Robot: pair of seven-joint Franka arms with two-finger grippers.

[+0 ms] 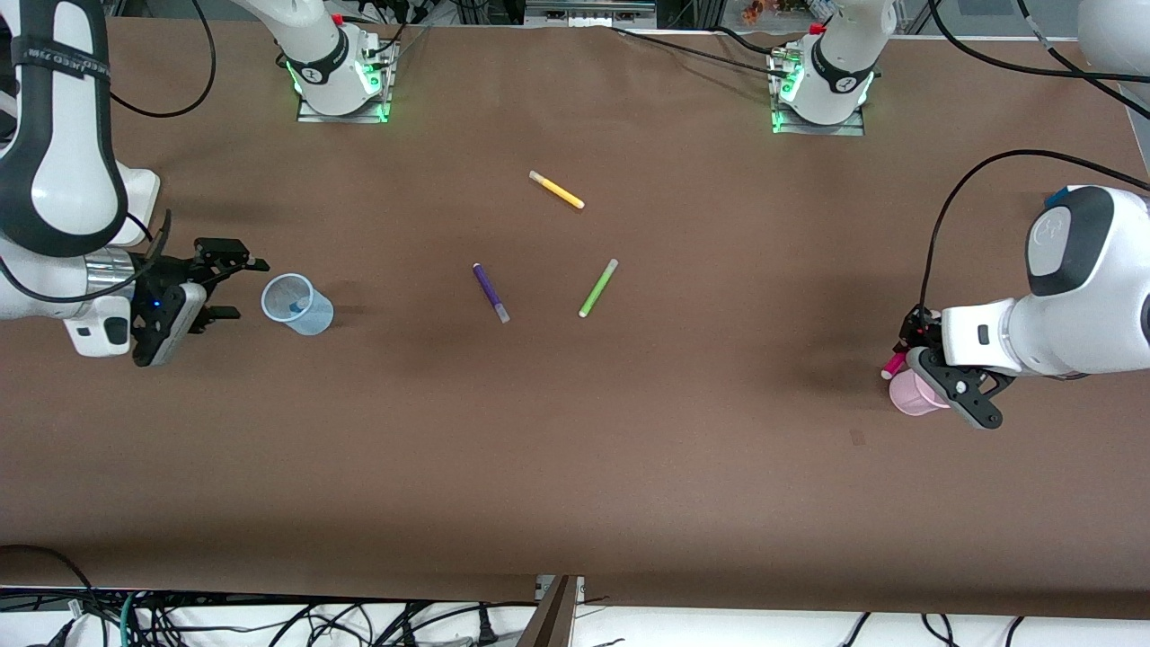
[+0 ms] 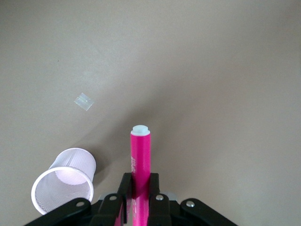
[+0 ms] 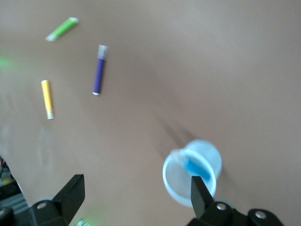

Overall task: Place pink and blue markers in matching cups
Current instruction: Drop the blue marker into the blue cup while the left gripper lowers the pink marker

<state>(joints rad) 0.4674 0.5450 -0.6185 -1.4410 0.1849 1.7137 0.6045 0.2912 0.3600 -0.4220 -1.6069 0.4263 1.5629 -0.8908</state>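
Pink marker [image 2: 140,160] in left gripper [image 2: 139,188]

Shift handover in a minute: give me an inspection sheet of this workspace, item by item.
Surface: brown table, flat.
Job's things: bright blue felt marker inside pale blue translucent plastic cup; magenta-pink felt marker held over pale pink translucent plastic cup, not yet in it.
Clutter: dark purple pen, lime-green pen, yellow pen, all lying mid-table.
Claws: left claw shut on pink marker; right claw open beside blue cup.
Cables: black leads at arms, bundles along table edge.
Surroundings: two more white robot arms at the far table edge, equipment beyond.
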